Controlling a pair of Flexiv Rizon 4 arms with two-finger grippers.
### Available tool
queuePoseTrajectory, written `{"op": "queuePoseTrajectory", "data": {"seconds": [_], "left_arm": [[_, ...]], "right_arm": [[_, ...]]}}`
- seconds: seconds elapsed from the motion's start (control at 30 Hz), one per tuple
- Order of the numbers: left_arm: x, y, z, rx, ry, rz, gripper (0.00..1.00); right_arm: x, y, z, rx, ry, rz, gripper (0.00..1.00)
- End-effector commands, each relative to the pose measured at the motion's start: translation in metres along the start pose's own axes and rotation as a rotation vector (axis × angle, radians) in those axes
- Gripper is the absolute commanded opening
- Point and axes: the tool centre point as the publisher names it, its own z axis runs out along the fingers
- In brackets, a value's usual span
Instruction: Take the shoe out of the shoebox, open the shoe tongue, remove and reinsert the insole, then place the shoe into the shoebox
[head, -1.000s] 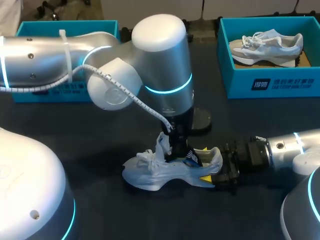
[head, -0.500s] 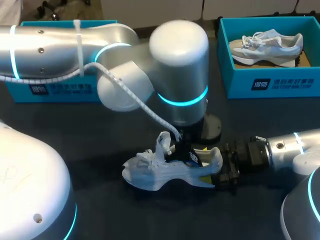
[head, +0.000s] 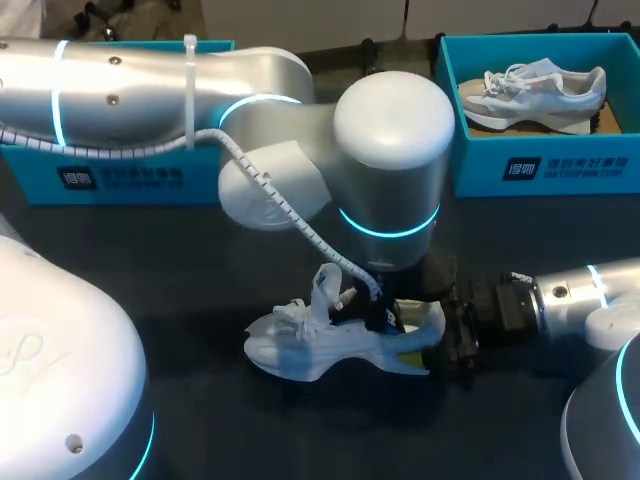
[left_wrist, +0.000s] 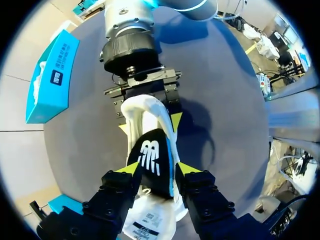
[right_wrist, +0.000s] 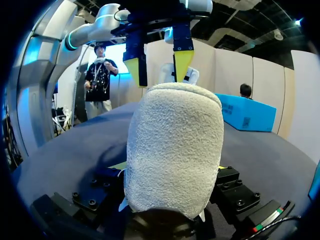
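Item: shoe, pale, lying on its sole on dark table, a little toward 6 o'clock of centre. Toe to 9 o'clock, heel to 3 o'clock. Out of both boxes.
Tongue: pulled up, standing over the laces.
Insole: black w/ white logo, rising out of the shoe opening at the heel end.
L gripper: above the opening, yellow tips pressed on the insole from both sides. L arm comes in from 10 o'clock.
R gripper: in from 3 o'clock, low at table level, fingers clamped on either side of the heel. R arm behind it.
Shoebox A: teal, 10 o'clock of shoe, well apart, mostly hidden by L arm; contents can't be told.
Shoebox B: teal, 1 o'clock, well apart; holds second shoe, toe to 9 o'clock.
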Motion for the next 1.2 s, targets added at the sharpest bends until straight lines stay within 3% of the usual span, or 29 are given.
{"op": "queuePoseTrajectory", "data": {"seconds": [0.03,0.67,0.93,1.2], "left_arm": [[0.002,-0.007,0.007,-0.035,-0.016,0.020,0.45],[-0.016,-0.001,0.018,-0.057,0.005,-0.006,0.43],[-0.004,0.004,0.029,-0.081,-0.002,0.049,0.43],[-0.002,0.005,0.024,-0.068,-0.006,0.077,0.44]], "right_arm": [[0.001,0.000,0.001,0.006,0.001,0.000,0.00],[0.001,0.000,0.001,0.006,0.001,0.000,0.00],[0.001,0.000,0.001,0.006,0.001,0.000,0.00],[0.001,0.000,0.001,0.006,0.001,0.000,0.00]]}}
